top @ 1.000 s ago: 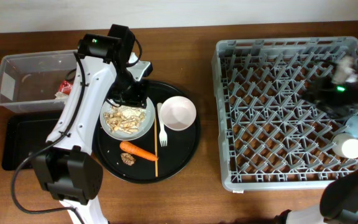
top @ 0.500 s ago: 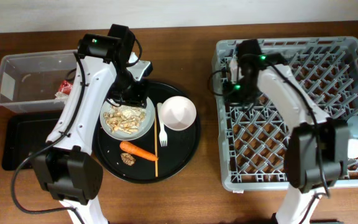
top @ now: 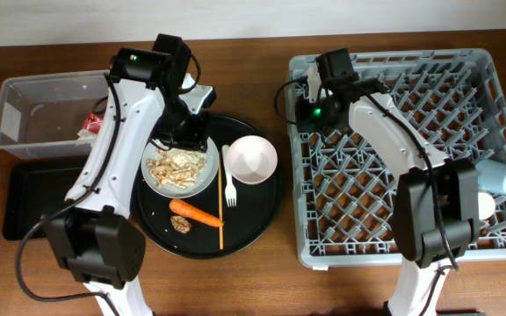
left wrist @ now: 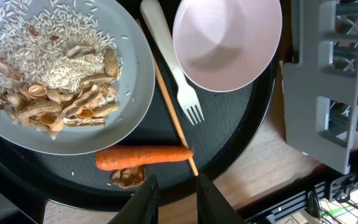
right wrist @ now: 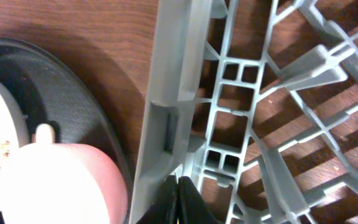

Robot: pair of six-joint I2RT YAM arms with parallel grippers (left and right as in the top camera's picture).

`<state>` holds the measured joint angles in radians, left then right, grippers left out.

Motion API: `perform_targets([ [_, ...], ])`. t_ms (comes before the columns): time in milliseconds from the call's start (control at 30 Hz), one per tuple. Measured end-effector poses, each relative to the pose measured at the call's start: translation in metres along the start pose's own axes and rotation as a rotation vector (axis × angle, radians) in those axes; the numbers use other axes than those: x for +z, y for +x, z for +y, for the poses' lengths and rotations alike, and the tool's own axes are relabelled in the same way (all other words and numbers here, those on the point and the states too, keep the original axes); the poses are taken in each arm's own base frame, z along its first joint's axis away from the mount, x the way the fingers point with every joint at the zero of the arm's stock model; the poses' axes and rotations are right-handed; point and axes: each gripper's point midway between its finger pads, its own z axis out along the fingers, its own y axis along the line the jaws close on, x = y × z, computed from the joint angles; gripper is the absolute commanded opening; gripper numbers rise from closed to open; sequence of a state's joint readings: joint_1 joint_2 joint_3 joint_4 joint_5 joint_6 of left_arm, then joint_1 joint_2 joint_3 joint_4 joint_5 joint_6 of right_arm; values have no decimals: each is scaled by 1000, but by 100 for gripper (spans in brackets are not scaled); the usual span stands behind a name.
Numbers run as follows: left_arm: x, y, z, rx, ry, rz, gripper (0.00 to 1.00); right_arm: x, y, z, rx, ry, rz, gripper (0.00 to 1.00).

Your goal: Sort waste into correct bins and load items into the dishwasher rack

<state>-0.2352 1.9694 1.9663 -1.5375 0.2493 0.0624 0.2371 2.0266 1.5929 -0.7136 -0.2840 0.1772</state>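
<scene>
The grey-white plate with beige scraps, the pink bowl, white fork, chopstick, carrot and brown lump lie on the round black tray. My left gripper hovers at the plate's far rim. In the left wrist view it stands narrowly open and empty, past the carrot. My right gripper is shut, its tips against the dishwasher rack's left wall. The light-blue cup lies in the rack.
The clear box at the far left holds the red wrapper. The shallow black tray lies in front of it. A narrow strip of brown table separates the round tray from the rack.
My right arm swung from the rack's right side to its left wall and its gripper shut. The rack slid a little left toward the round tray. The left arm stayed put.
</scene>
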Motion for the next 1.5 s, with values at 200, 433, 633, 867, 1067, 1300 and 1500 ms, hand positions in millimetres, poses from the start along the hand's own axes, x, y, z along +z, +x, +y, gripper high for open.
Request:
perform_targets([
  [200, 0, 0, 0, 0, 0, 0, 21, 2, -6, 16, -24, -52, -27, 9],
  [433, 0, 1, 0, -4, 0, 3, 31, -15, 14, 21, -20, -50, 74, 51],
  [633, 0, -2, 0, -2, 0, -7, 31, -102, 47, 20, -28, 75, 164, 52],
  [867, 0, -3, 0, -1, -1, -11, 31, -130, 134, -1, 30, 194, 523, 20],
  [1067, 0, -3, 0, -1, -1, -12, 31, -113, 194, 3, 10, 205, 697, 20],
  [1300, 0, -3, 0, -1, -1, -11, 32, -74, 231, 22, -40, 156, 691, 20],
  [1500, 0, -3, 0, -1, -1, -10, 32, -56, 213, 38, -58, 70, 590, 20],
])
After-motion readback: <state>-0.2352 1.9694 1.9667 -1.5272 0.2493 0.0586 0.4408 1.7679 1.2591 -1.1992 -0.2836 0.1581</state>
